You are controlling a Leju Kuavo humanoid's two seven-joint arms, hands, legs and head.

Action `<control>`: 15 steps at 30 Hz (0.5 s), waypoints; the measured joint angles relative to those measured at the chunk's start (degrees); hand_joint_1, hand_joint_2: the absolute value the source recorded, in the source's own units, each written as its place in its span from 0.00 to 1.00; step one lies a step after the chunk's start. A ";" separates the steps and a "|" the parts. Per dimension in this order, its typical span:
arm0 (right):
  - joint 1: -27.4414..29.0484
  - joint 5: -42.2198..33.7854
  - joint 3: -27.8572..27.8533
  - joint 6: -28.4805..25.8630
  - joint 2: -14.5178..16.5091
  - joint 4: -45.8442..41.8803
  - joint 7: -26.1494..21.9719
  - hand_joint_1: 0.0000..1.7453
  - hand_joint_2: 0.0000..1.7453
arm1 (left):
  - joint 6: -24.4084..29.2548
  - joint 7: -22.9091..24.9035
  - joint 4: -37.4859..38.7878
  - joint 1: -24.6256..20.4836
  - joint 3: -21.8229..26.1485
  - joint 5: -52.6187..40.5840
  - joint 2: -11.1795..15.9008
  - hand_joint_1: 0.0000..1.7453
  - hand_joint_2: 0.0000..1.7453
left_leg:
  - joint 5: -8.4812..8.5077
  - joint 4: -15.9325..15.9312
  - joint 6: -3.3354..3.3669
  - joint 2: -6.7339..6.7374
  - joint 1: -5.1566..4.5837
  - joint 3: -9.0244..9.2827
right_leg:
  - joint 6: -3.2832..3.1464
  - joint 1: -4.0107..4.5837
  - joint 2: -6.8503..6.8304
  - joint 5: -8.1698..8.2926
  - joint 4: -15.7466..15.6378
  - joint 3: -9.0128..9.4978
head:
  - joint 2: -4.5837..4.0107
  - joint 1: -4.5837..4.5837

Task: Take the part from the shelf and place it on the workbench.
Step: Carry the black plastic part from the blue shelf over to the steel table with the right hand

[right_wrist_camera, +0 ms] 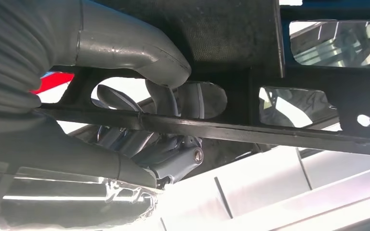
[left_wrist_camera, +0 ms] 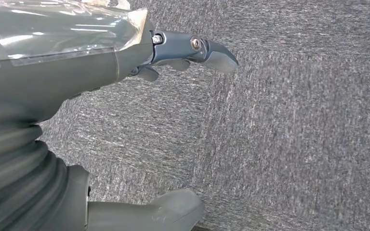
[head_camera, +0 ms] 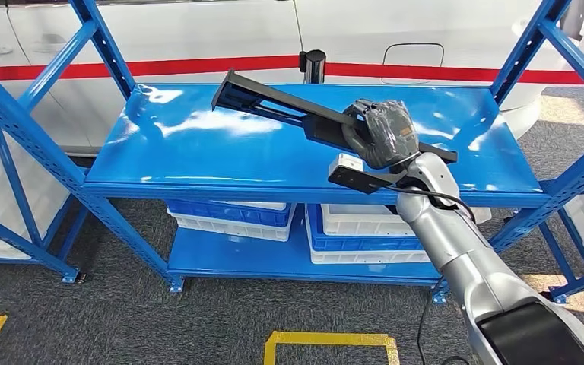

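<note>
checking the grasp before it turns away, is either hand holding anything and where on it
The right hand grips the long black part around its frame bars, toward one end. The left hand holds nothing.

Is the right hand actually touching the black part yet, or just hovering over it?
Touching. In the right wrist view the thumb and fingers wrap the black part through its cutout; the head view shows the right hand closed around it.

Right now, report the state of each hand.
Left hand: holds nothing, fingers apart, over the floor.
Right hand: grips the part above the shelf.
</note>
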 joint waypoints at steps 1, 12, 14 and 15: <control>0.05 0.00 -0.01 0.12 0.01 0.10 -0.01 1.00 1.00 | 0.00 0.04 0.01 0.01 -0.02 -0.13 0.01 0.00 1.00 | -1.10 2.56 -0.24 0.01 0.14 -0.77 | -0.02 0.04 -0.05 0.19 0.03 -0.25 | 0.00 0.01; 0.49 -0.10 -1.45 0.19 -0.51 0.37 -0.02 1.00 1.00 | 0.07 0.11 0.02 -0.08 -0.83 -1.09 0.01 0.00 1.00 | 6.34 -13.36 2.88 0.16 -0.19 8.13 | 2.63 0.55 -0.04 0.26 1.66 -2.69 | 0.00 0.26; 0.70 -0.12 -1.76 0.15 -0.79 0.37 -0.02 1.00 1.00 | 0.07 0.11 0.02 -0.10 -0.86 -1.21 -0.01 0.00 1.00 | 7.43 -13.60 3.88 0.29 -0.30 6.98 | 1.83 0.51 0.00 -4.24 8.21 -5.29 | 0.00 0.42; 0.85 -0.12 -1.84 0.14 -0.89 0.37 -0.02 1.00 1.00 | 0.07 0.11 0.02 -0.09 -0.87 -1.27 0.03 0.00 1.00 | 7.90 -13.59 4.11 0.29 -0.40 6.32 | 1.62 0.55 0.01 -6.41 12.33 -6.53 | 0.00 0.51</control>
